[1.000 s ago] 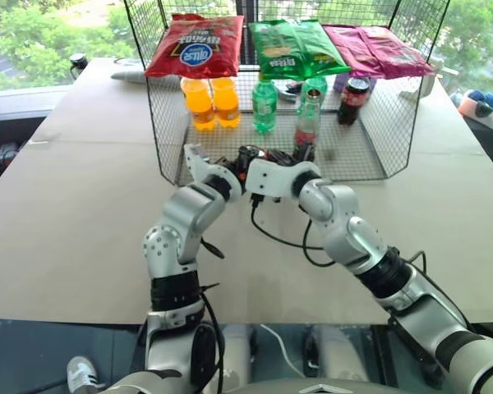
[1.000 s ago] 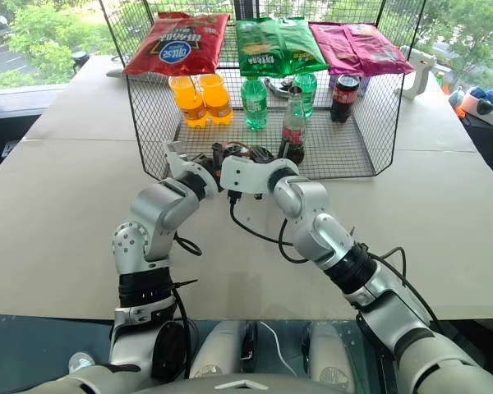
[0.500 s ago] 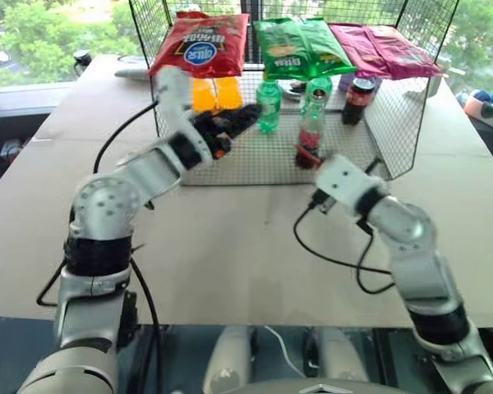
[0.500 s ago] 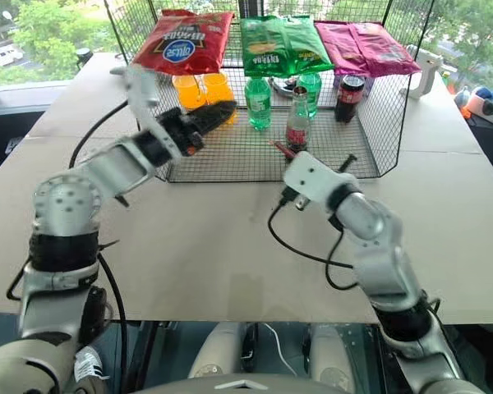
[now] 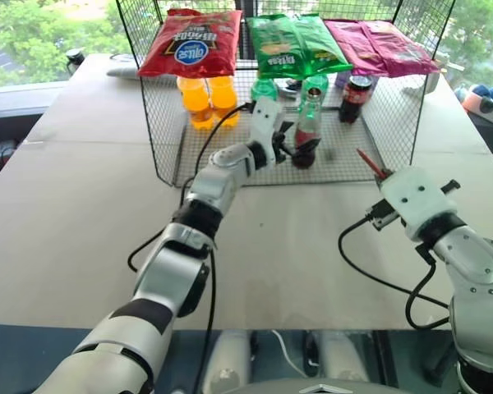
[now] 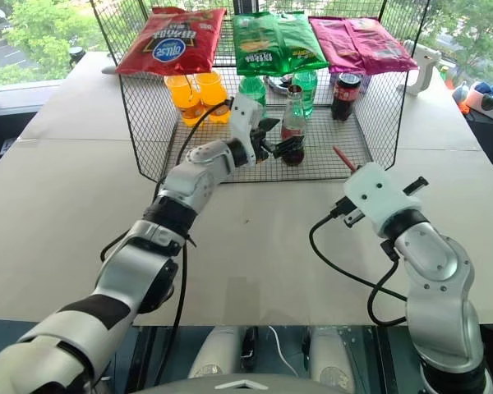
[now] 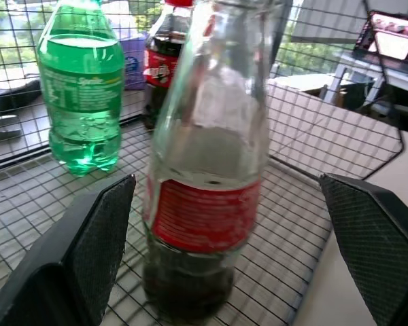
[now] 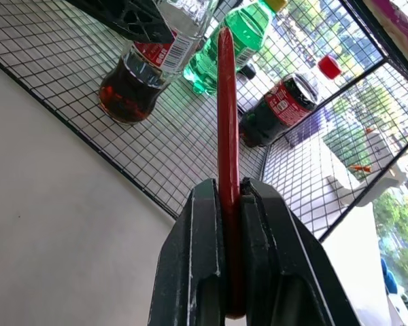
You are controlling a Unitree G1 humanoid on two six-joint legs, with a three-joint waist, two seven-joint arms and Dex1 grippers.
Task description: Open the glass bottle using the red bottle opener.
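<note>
- Left eye view: the left arm reaches into the wire basket (image 5: 171,139), its left gripper (image 6: 281,141) spread wide, one finger on each side of the glass bottle (image 5: 306,130) (no contact can be made out).
- The right gripper (image 8: 230,224), outside the basket's front, pinches the red bottle opener (image 8: 227,129) edge-on.
- A green bottle (image 7: 80,88) behind the glass bottle reads "Sprite".
- The basket also holds orange bottles (image 5: 209,100) and a dark cola bottle (image 5: 354,98).

Wire cage (image 5: 168,123) on the counter (image 5: 82,213): two orange drink bottles (image 5: 208,100), green plastic bottles (image 7: 81,95), dark cola bottle (image 5: 354,98). On top: red (image 5: 193,43), green (image 5: 294,45) and magenta snack bags (image 5: 382,47).
</note>
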